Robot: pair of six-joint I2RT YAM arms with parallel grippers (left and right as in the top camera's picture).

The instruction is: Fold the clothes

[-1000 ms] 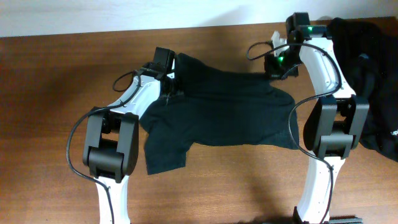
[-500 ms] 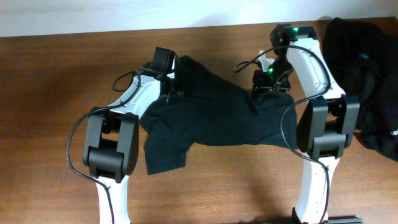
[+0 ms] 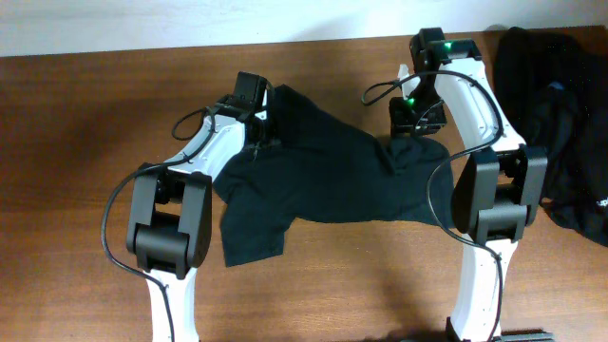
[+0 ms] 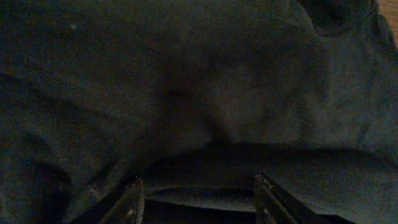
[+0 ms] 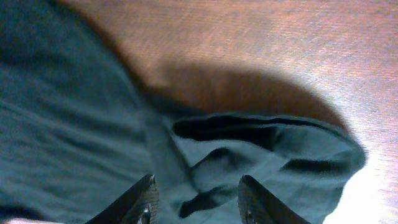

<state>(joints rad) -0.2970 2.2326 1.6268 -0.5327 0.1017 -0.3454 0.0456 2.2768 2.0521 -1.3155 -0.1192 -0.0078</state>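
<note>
**Shirt spread between both arms, both jaws apart**

I'm taking the black T-shirt (image 3: 332, 180) as my reference. It lies mostly flat on the wooden table (image 3: 76, 142), stretched sideways between the two arms. One short sleeve (image 3: 249, 237) sticks out at its lower left corner.

My left gripper (image 4: 199, 200) sits at the shirt's upper left edge, right over the cloth. In the left wrist view its two fingers (image 4: 132, 200) stand apart at the bottom of the picture. A thick fold of the dark fabric runs across the gap between them. That view is very dim, so I cannot say whether the fold touches either finger. I see no pinch on it.

My right gripper (image 5: 199, 202) hangs above the shirt's upper right corner, where the cloth is bunched into a rumpled lump (image 3: 418, 157). In the right wrist view the fingers (image 5: 144, 200) are spread, with nothing caught between them. Beyond them the rumpled part lies with a hemmed opening (image 5: 273, 155) gaping and bare table past it. That corner rests on the wood, loose from the jaws.

A heap of other black clothes (image 3: 560, 123) lies to the right of the shirt, beyond the right arm, apart from the spread garment. A small white mark (image 3: 600, 201) shows on the heap's far right side.
</note>
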